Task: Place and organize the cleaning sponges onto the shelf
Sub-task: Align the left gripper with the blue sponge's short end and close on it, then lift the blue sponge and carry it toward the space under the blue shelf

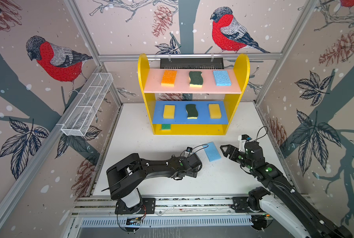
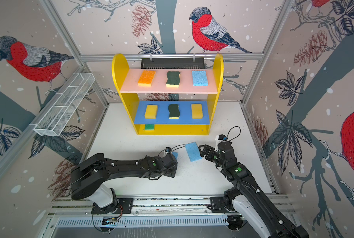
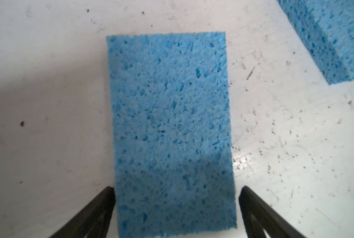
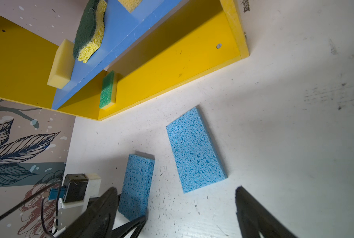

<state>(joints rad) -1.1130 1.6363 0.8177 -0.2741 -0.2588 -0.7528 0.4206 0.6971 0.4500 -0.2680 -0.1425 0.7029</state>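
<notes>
1. One light blue sponge [image 3: 170, 123] lies flat on the white table [image 3: 48, 82], in front of the shelf [image 1: 241, 68]; the left gripper [image 3: 175, 190] stands over it, fingers spread wide along both long edges, apparently set to pinch its narrow width
2. The second light blue sponge [image 1: 212, 151] lies just beside it, with the right gripper [image 1: 223, 151] near it, wide and empty
3. The yellow base [image 1: 192, 129] holds only a green sponge [image 1: 166, 127] at its left, probably leaving two places for these

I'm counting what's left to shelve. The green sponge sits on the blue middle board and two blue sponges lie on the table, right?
No. The green sponge sits on the yellow base, below the blue middle board; the right wrist view shows it. Two blue sponges do lie on the table.
</notes>
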